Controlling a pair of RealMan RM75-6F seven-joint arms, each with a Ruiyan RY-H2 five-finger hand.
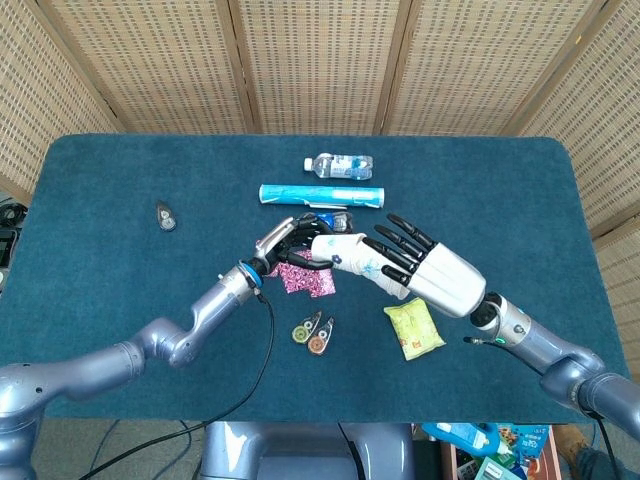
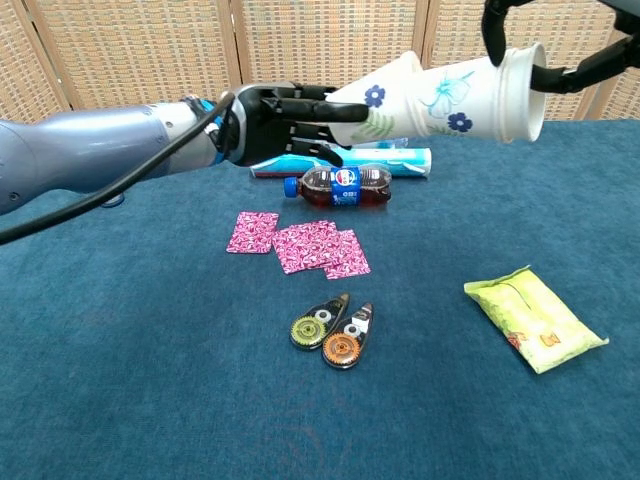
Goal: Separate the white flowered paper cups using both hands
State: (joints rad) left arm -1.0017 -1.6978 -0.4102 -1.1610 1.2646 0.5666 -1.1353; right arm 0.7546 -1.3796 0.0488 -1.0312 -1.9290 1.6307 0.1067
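Two white flowered paper cups hang in the air over the middle of the table, pulled partly apart. My left hand (image 2: 268, 118) grips the narrow end of the left cup (image 2: 375, 100). The right cup (image 2: 480, 95) is held at its wide rim by my right hand (image 1: 432, 276), whose dark fingers (image 2: 492, 28) curl over the rim at the top right of the chest view. The right cup's base still sits inside the left cup's mouth. In the head view the cups (image 1: 352, 256) lie between my left hand (image 1: 283, 243) and the right one.
Below the cups lie a cola bottle (image 2: 340, 187), a blue-white tube (image 2: 400, 160) and pink patterned squares (image 2: 310, 246). Two tape dispensers (image 2: 335, 336) and a yellow-green packet (image 2: 535, 320) are nearer the front. A water bottle (image 1: 338, 165) lies at the back, a small dark object (image 1: 166, 215) at the left.
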